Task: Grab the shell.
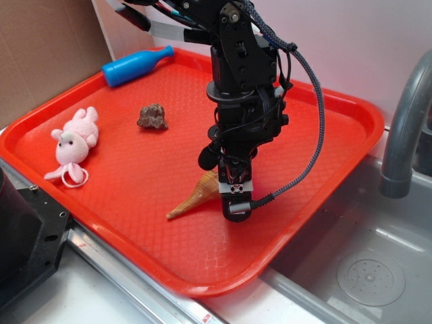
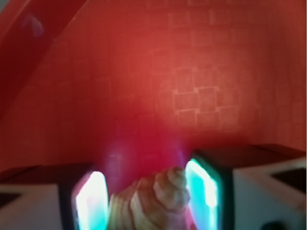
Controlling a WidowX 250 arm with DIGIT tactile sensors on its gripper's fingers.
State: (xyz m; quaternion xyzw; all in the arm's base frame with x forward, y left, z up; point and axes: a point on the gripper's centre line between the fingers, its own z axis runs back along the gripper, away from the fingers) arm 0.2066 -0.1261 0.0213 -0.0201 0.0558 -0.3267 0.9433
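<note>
The shell (image 1: 191, 200) is tan-orange and lies on the red tray (image 1: 101, 162), with its thin tail pointing front-left. My gripper (image 1: 231, 197) stands straight down over its wide ribbed head, which it partly hides. In the wrist view the knobbly whorled head (image 2: 158, 199) sits between my two fingers. It touches the right pad (image 2: 204, 191) and lies very close to the left pad (image 2: 91, 201). The jaws are closed in on the shell, which still rests on the tray.
A dark brown lumpy rock (image 1: 153, 116), a pink plush mouse (image 1: 74, 144) and a blue plastic bottle (image 1: 135, 65) lie on the tray's left and back. A metal sink (image 1: 364, 270) and a grey faucet (image 1: 403, 128) are on the right.
</note>
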